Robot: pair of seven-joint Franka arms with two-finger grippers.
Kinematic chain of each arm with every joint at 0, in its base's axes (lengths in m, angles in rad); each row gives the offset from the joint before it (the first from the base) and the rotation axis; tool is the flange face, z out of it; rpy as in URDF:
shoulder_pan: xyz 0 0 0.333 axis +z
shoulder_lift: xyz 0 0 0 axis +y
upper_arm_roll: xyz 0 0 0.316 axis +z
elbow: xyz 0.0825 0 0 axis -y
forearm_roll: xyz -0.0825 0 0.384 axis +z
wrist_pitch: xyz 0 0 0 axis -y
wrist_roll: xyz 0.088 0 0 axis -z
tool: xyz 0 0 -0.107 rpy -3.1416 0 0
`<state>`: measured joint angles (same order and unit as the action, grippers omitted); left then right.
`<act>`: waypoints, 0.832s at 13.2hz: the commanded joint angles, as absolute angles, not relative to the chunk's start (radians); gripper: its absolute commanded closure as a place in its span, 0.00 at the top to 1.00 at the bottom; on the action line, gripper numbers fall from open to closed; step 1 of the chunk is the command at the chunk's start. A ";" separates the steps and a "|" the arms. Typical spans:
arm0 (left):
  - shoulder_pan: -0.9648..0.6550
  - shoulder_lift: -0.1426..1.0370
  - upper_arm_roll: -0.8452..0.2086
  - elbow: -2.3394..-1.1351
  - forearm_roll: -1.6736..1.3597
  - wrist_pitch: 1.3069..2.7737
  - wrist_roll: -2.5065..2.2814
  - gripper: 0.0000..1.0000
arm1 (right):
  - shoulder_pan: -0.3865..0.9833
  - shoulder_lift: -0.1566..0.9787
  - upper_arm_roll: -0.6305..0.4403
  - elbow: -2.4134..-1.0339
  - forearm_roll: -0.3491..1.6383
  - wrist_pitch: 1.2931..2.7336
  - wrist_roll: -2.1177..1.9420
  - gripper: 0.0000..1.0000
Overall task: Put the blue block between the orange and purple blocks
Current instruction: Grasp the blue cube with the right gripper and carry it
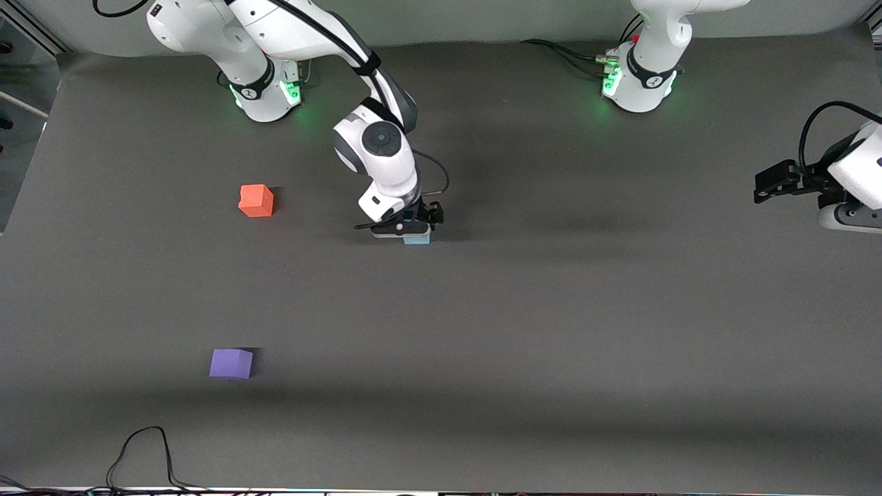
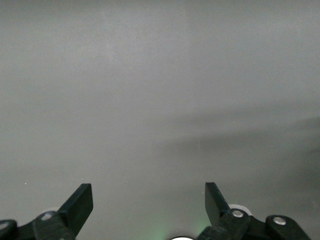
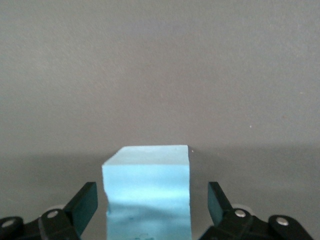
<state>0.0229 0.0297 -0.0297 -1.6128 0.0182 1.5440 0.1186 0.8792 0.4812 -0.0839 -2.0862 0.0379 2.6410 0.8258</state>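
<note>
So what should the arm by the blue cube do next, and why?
Probably close the right gripper on the blue block: its fingers straddle the block with gaps on both sides, so nothing is gripped yet. The orange block and purple block wait apart.

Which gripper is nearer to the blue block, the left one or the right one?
Right. The right gripper is down around the blue block, fingers open on either side. The left gripper waits at the left arm's end of the table, open.
</note>
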 commanded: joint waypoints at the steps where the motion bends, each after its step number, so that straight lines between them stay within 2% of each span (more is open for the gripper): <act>1: 0.005 0.015 -0.017 -1.620 0.028 1.534 0.138 1.00 | 0.902 0.465 -0.101 -2.112 0.038 2.669 0.847 0.64; 2: -0.014 0.015 -0.009 -1.620 0.028 1.534 0.138 1.00 | 0.902 0.460 -0.101 -2.112 0.038 2.669 0.847 0.56; 5: -0.012 0.015 -0.002 -1.620 0.025 1.532 0.140 1.00 | 0.896 0.410 -0.109 -2.112 0.038 2.634 0.830 0.53; 6: -0.011 0.015 -0.002 -1.620 0.022 1.532 0.140 1.00 | 0.891 0.366 -0.127 -2.109 0.038 2.572 0.819 0.53; 8: -0.006 0.015 -0.002 -1.620 0.018 1.534 0.140 1.00 | 0.890 0.254 -0.207 -2.103 0.038 2.423 0.723 0.53; 11: -0.009 0.021 -0.002 -1.620 0.018 1.534 0.140 1.00 | 0.890 0.112 -0.407 -2.103 0.048 2.245 0.482 0.54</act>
